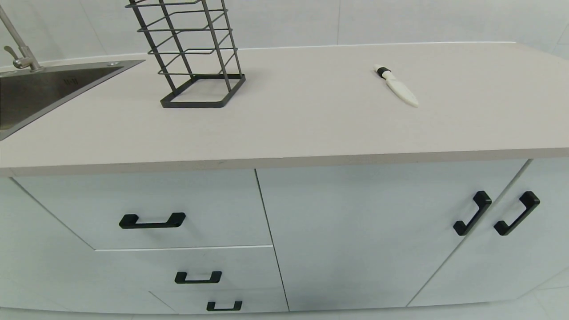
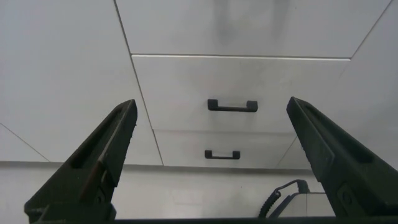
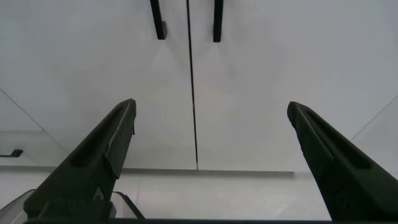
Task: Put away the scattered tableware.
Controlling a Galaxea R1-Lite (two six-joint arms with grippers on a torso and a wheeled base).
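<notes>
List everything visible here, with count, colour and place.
knife: one, cream with black band, on the countertop, right side
wire rack: one, black, on the countertop beside the sink
sink: one, steel, far left
faucet: one, steel, behind the sink
countertop: one, beige
drawers: three, white, black handles, under the countertop, left
cabinet doors: two, white, black handles, right of the drawers
left gripper: one, dark, open, facing the drawers
right gripper: one, dark, open, facing the cabinet doors

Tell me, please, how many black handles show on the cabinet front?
5. On the left: top drawer handle, middle drawer handle, bottom drawer handle. On the right: left door handle, right door handle. Others may be hidden below.
</notes>
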